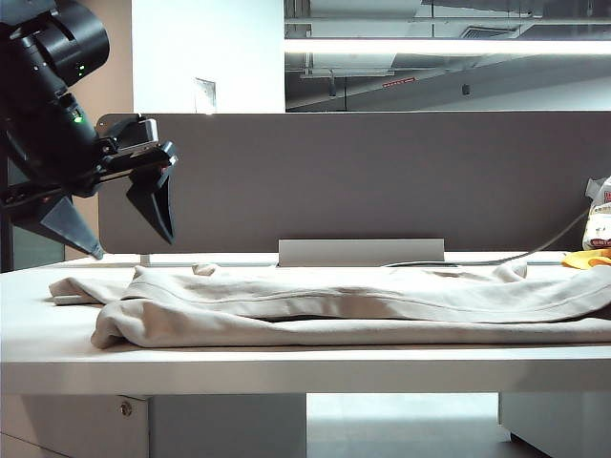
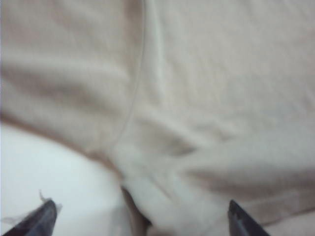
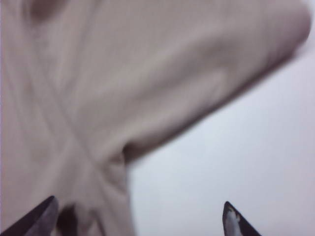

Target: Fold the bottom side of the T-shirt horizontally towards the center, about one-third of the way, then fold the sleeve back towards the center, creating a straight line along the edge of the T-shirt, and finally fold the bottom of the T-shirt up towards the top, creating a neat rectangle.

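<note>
The beige T-shirt point(image 1: 334, 310) lies folded in a long, low band across the white table point(image 1: 286, 367). A stitched seam point(image 1: 401, 301) runs along its length, and a flat flap of cloth point(image 1: 72, 286) sticks out at its left end. My left gripper point(image 1: 132, 243) hangs open above that left end, clear of the cloth. In the left wrist view, the left gripper point(image 2: 142, 221) is wide open over the T-shirt point(image 2: 211, 98), with nothing held. My right gripper point(image 3: 139, 219) is also open and empty, over the edge of the T-shirt point(image 3: 123, 73). It is out of the exterior view.
A grey partition point(image 1: 382, 181) stands along the back of the table. At the far right are a yellow and white packet point(image 1: 598, 224), a yellow object point(image 1: 586, 259) and a cable point(image 1: 477, 260). Bare tabletop point(image 3: 236, 147) shows beside the shirt.
</note>
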